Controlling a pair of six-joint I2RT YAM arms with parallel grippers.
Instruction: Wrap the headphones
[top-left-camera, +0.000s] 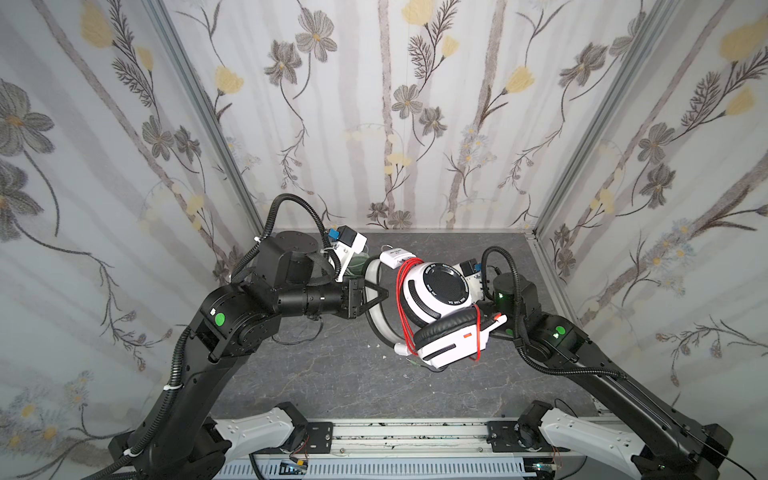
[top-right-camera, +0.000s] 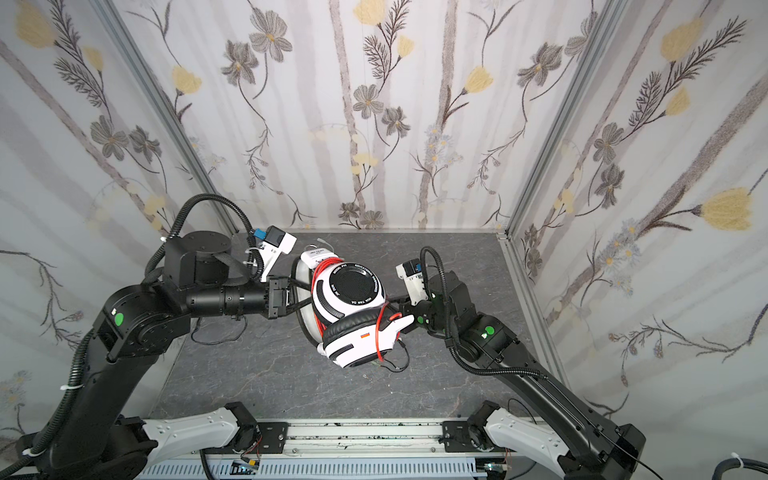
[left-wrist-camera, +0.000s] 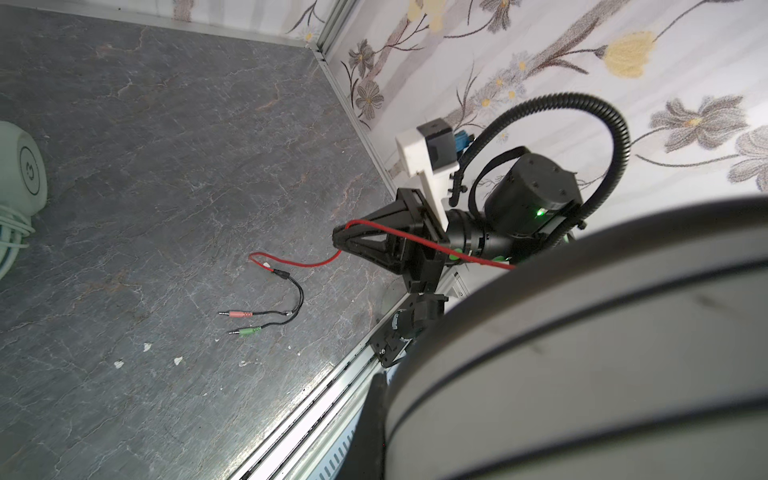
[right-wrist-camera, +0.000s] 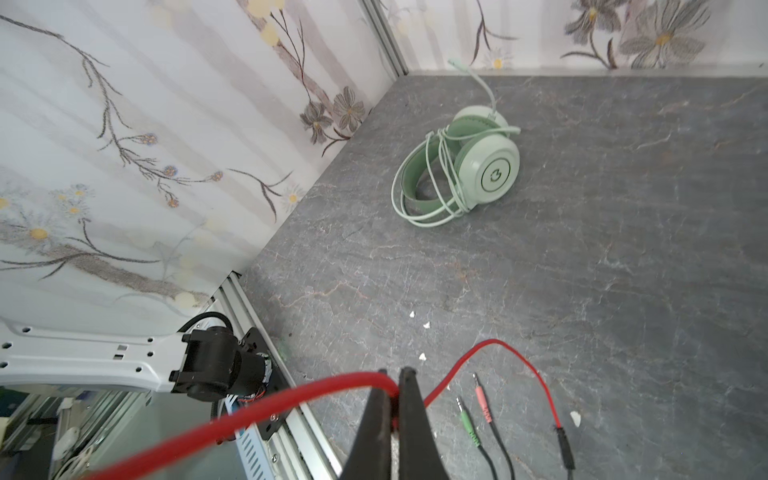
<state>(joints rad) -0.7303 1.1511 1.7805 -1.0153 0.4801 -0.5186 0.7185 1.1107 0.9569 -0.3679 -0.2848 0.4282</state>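
The white-and-black headphones (top-left-camera: 436, 299) hang in the air over the middle of the table in both top views, with red cord (top-left-camera: 402, 303) looped round them. My left gripper (top-left-camera: 383, 296) is shut on their white headband (top-left-camera: 373, 328), which fills the lower right of the left wrist view (left-wrist-camera: 602, 353). My right gripper (right-wrist-camera: 395, 388) is shut on the red cord (right-wrist-camera: 291, 399) beside the headset. The cord's free end runs down to the black split lead and its pink and green plugs (left-wrist-camera: 245, 322) on the table. The mint-green headphones (right-wrist-camera: 461, 166) lie at the back left with their pale cord wound round them.
Floral walls (top-left-camera: 415, 124) close in the back and both sides. An aluminium rail (top-left-camera: 407, 432) with both arm bases runs along the front edge. A few white flecks (right-wrist-camera: 419, 324) lie on the dark stone-patterned table (top-left-camera: 332, 382).
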